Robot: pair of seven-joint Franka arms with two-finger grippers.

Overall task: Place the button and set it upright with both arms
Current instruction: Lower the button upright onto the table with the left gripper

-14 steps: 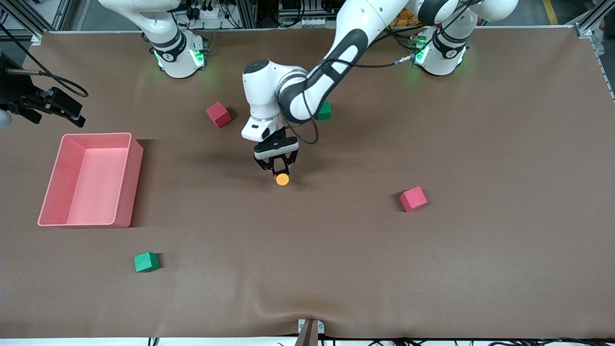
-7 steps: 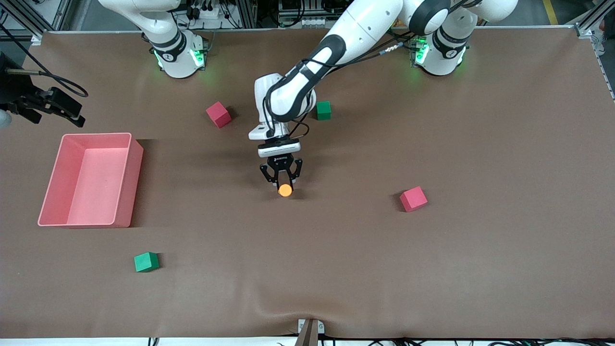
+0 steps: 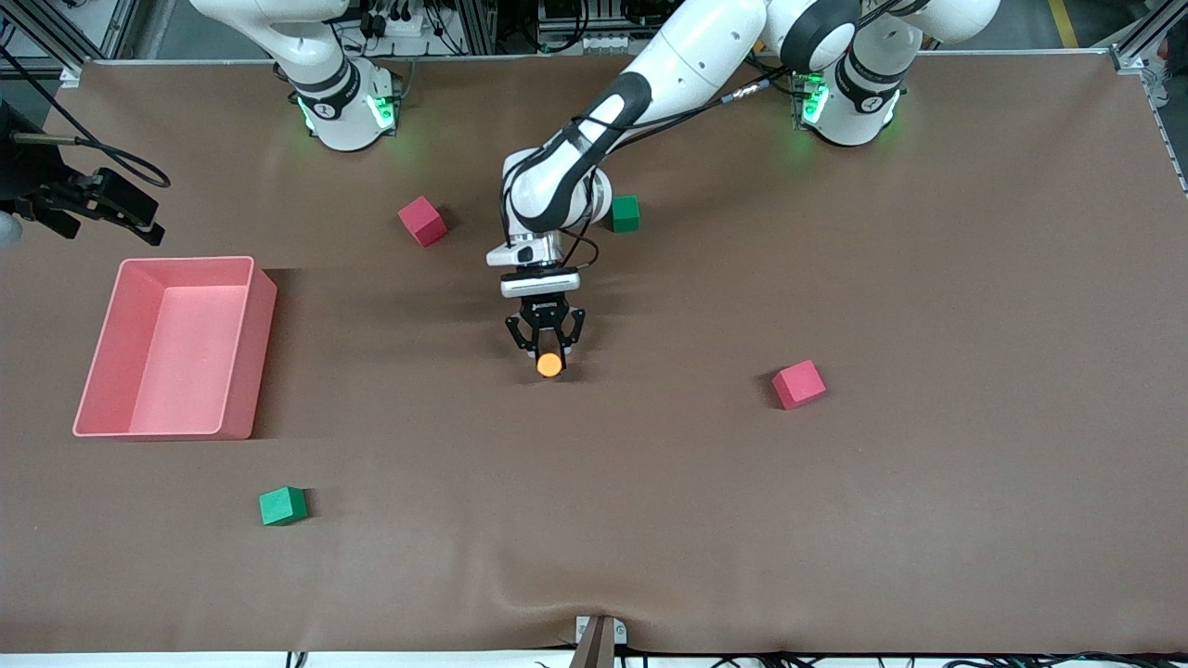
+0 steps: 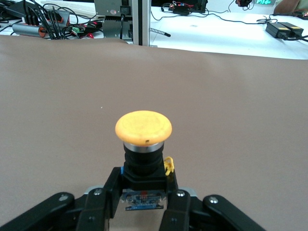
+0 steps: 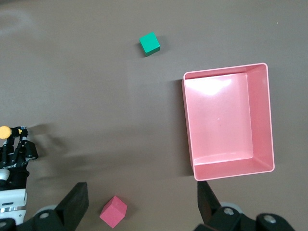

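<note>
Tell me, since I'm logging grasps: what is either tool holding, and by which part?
The left tool holds the button by its black body, orange cap pointing away from the fingers. The right tool waits open above the table, holding nothing.

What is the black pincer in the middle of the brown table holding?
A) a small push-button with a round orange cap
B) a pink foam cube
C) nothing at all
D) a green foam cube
A: the left arm's pincer is shut on the black body of the small push-button with a round orange cap, as the left wrist view shows close up.
</note>
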